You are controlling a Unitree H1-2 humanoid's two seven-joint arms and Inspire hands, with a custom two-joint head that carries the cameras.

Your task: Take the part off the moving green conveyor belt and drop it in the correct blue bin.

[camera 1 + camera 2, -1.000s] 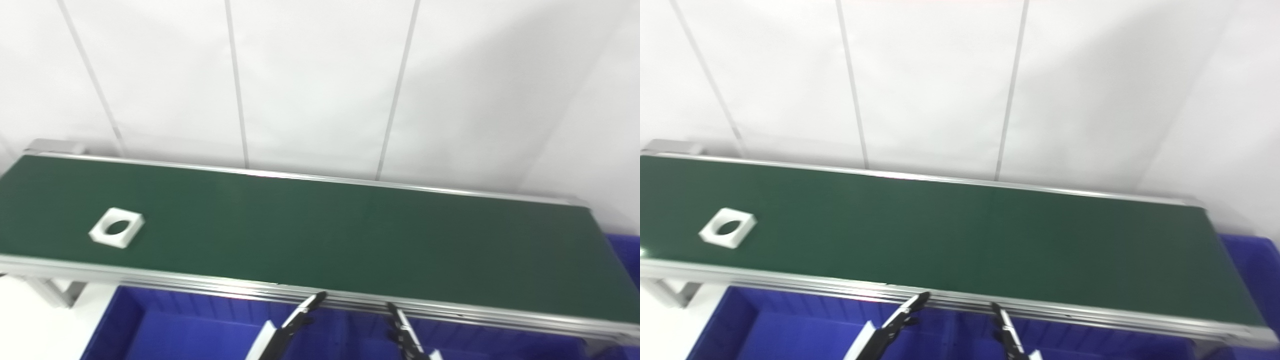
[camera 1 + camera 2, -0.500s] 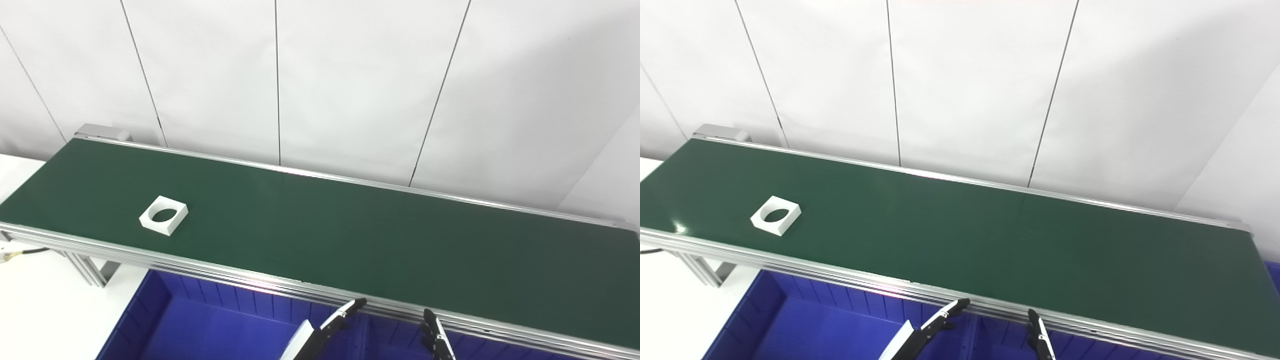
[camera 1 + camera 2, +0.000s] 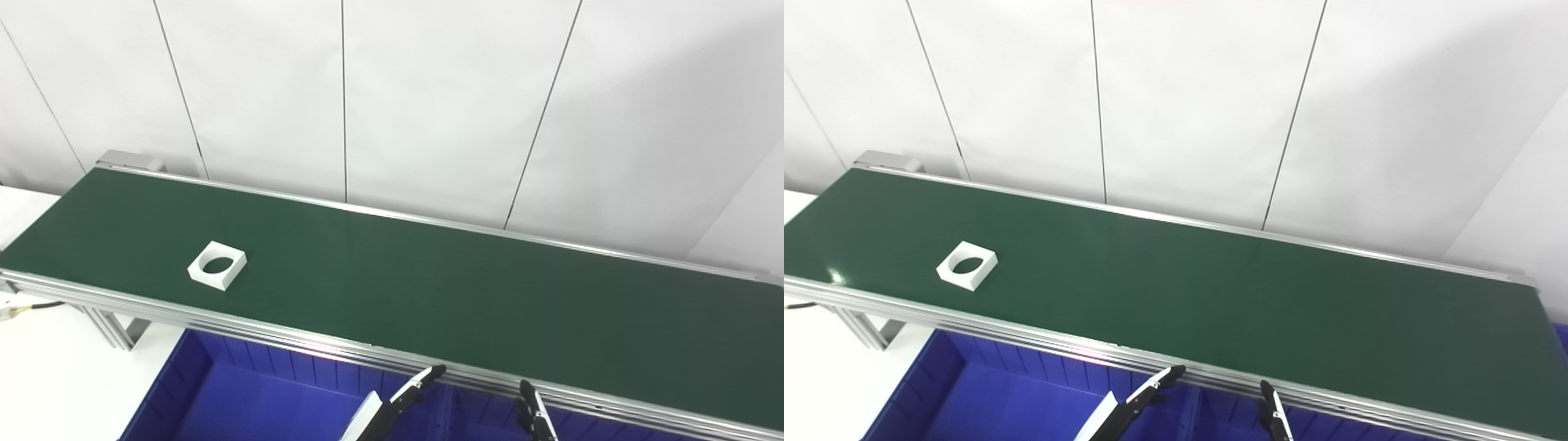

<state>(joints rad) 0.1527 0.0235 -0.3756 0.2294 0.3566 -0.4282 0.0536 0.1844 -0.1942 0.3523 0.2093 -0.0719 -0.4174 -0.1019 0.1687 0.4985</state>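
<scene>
Left robot hand (image 3: 409, 392): only dark fingertips show at the bottom edge, over the blue bin (image 3: 257, 404); holding nothing visible, spread cannot be told.
Right robot hand (image 3: 531, 409): likewise just fingertips beside the belt's near rail; open or closed cannot be told.
Green conveyor belt (image 3: 429, 288): runs across above the bin.
Part (image 3: 217, 265): white square block with a round hole, lying flat near the belt's left end, well apart from both hands.

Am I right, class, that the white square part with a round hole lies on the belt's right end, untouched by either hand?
Not quite. The part lies near the belt's left end, as the left eye view shows. Both the left hand and right hand are clear of it.
</scene>
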